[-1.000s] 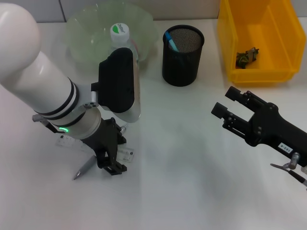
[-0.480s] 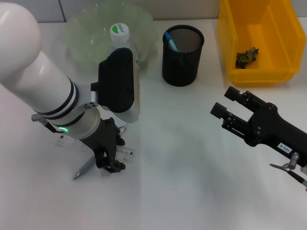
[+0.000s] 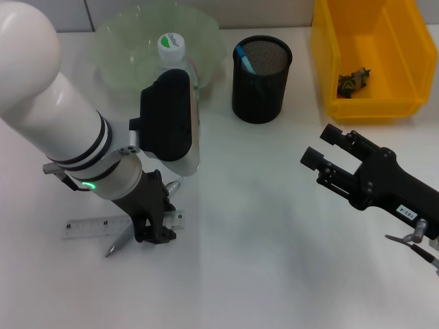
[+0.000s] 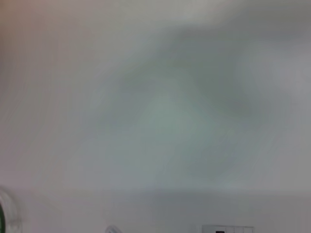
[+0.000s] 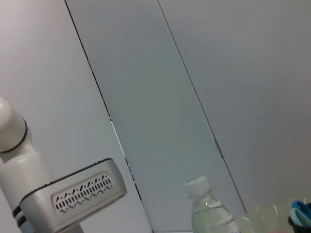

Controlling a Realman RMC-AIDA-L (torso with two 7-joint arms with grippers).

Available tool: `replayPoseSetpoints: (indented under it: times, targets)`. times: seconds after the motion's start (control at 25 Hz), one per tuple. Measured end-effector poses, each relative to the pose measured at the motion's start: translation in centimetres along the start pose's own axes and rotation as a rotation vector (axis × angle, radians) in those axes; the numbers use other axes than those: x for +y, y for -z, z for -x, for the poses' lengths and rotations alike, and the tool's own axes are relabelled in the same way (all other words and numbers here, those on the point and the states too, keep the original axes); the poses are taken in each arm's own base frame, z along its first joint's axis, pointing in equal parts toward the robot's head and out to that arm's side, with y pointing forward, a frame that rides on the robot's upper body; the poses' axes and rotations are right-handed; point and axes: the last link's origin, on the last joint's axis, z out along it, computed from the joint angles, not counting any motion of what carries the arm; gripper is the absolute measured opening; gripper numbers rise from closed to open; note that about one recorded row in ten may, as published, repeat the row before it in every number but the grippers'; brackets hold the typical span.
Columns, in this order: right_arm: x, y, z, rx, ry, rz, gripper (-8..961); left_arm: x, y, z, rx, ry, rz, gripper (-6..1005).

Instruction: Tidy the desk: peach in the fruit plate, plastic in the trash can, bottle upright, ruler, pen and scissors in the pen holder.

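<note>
**Head view: left gripper down at ruler and pen**

In the head view, the left gripper [image 3: 154, 229] is being held low over the desk [image 3: 260, 226], directly at the ruler [image 3: 89, 227] and the pen [image 3: 121, 241]. Its fingers are partly open and closing at the ruler. The ruler is lying flat, with one end passing under the gripper. The pen is lying across it, its tip pointing toward the desk's near edge.

The bottle [image 3: 172, 56] is standing upright behind the left arm, just in front of the plate [image 3: 120, 48], which is sitting at the far edge. The holder [image 3: 260, 79] is standing to the plate's right, with a blue item [image 3: 245, 60] inside it. The bin [image 3: 367, 58] is placed at the far right and is containing dark scraps [image 3: 353, 79].

The right gripper [image 3: 321, 146] is being kept above the desk on the right, well apart from all items, its fingers spread and empty. The bottle [image 5: 210, 208] is also being shown in the right wrist view.
</note>
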Motion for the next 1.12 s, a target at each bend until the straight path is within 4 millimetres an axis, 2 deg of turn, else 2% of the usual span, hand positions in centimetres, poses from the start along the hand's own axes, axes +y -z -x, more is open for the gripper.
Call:
replayPoseSetpoints:
  times: [0.4,0.52,0.64,0.68,0.8,0.88,1.0,1.12]
  targets:
    - [-0.1,0.3,0.1,-0.011,-0.003,-0.015,715,0.0,0.6,-0.6,0.024,-0.003,-0.016,387]
    - [-0.1,0.5,-0.1,-0.012,-0.006,-0.025,715,-0.1,2.1,-1.8,0.1,-0.009,-0.058,388]
    - [-0.1,0.8,-0.2,-0.009,-0.005,-0.038,715,-0.1,2.7,-2.1,0.135,-0.008,-0.07,388]
    - [-0.2,0.9,-0.3,-0.005,-0.005,-0.046,715,-0.2,4.5,-3.3,0.257,-0.005,-0.103,388]
    - [-0.2,1.0,-0.5,0.0,-0.01,-0.059,715,-0.3,5.2,-3.8,0.306,-0.005,-0.118,388]
    - [-0.4,1.1,-0.8,0.007,-0.017,-0.082,715,-0.4,6.9,-5.1,0.412,-0.013,-0.168,388]
    - [-0.5,1.2,-0.9,0.011,-0.018,-0.092,716,-0.5,7.5,-5.5,0.452,-0.015,-0.191,389]
    - [-0.5,1.3,-1.0,0.017,-0.024,-0.1,716,-1.3,9.0,-6.9,0.586,0.006,-0.269,389]
